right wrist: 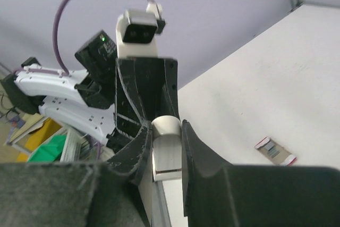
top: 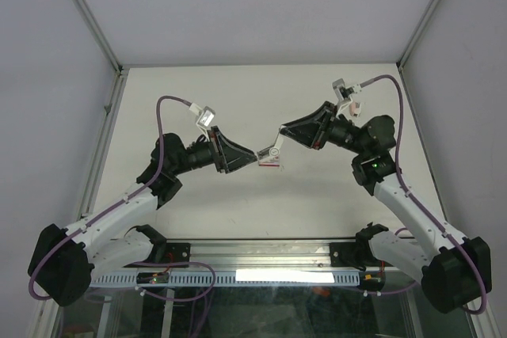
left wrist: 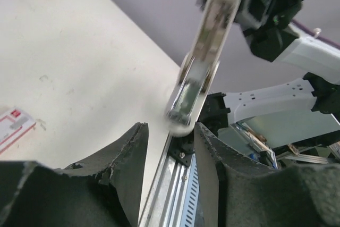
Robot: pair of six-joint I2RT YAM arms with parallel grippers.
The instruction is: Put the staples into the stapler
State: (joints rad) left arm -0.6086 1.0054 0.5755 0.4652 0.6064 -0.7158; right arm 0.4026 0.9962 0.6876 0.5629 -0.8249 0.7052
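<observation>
Aloft, the stapler point(top: 272, 150) hangs between two arms while the staples point(right wrist: 273, 150) lie on the table point(top: 238, 93)

Watching from the side, I see the left gripper point(left wrist: 170, 131) come up at the stapler's left end with its fingers spread wider than the body. The chrome tip sits right at the mouth of that gap. It may be brushing one finger, but it does not look clamped. The stapler slants in the air, white plastic with a bright metal channel turned toward the left arm. I cannot tell whether its cover is swung open. At its right end the right gripper point(right wrist: 166, 136) is pressed together on the white body and carries it.

The staples are on the table just below the stapler, and neither arm touches them. They show as a flat grey rectangle with a pale rim and red at both short ends. They may be resting on or in the little red-and-white box point(left wrist: 13, 126), and I cannot separate the two. Well to the right of the stapler, toward the far edge, lie a pink bar point(top: 354, 105) and a white bar point(top: 341, 85).

I would expect the strip to be very light, thin and brittle, so it could snap along its glued rows if bent or squeezed hard. Lying flat, it gives the fingers little to get under. A gentle pinch across the long edges near the middle looks safest.
</observation>
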